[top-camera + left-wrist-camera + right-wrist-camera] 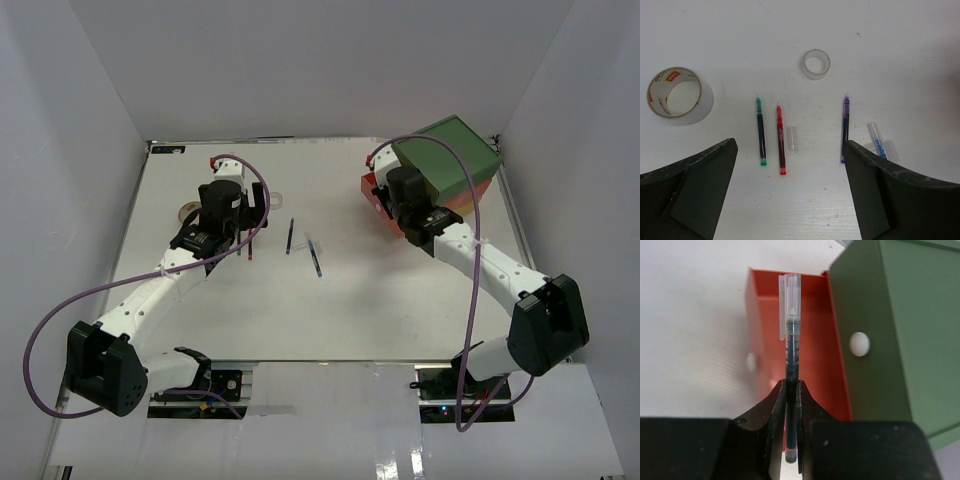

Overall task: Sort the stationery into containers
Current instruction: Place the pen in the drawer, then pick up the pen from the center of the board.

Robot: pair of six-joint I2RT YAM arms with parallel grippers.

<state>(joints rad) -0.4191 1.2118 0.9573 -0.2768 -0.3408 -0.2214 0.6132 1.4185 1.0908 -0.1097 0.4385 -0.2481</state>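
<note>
Though closed nearly flat, grips fast: right gripper (790, 390) pinched on the tail half of a dark pen (791, 352). Runs straight away from the fingers, long axis in line with the gripper, clear-capped tip leading. Hangs over the pulled-out orange-red drawer (752, 310), parallel to its left wall, cap reaching the far wall from this angle. Around the pen, only plain orange floor to be seen, with the near end of the drawer hidden behind the fingers. Blurred white spot on the left wall, probably this drawer's knob. Just to the right, green top drawer (880, 330) pushed in, white knob (860, 344) on its face. From above, chest (450, 150) at the far right corner of the table (350, 310), orange drawer sticking out on its left side.

On the other side, left gripper (789, 150) spread wide, nothing between the fingers, hovering above the white surface. Below that gap, laid roughly parallel and pointing away: green pen (760, 132), red pen (780, 140), loose clear cap (792, 139) just beside the red one, purple pen (844, 129). Close against the right finger, blue pen (879, 145) — tilted, partly hidden, clear caps beside it. Farther off, small clear tape roll (815, 64) lying flat. Well to its left, larger beige tape roll (677, 95), printed label inside its core.
</note>
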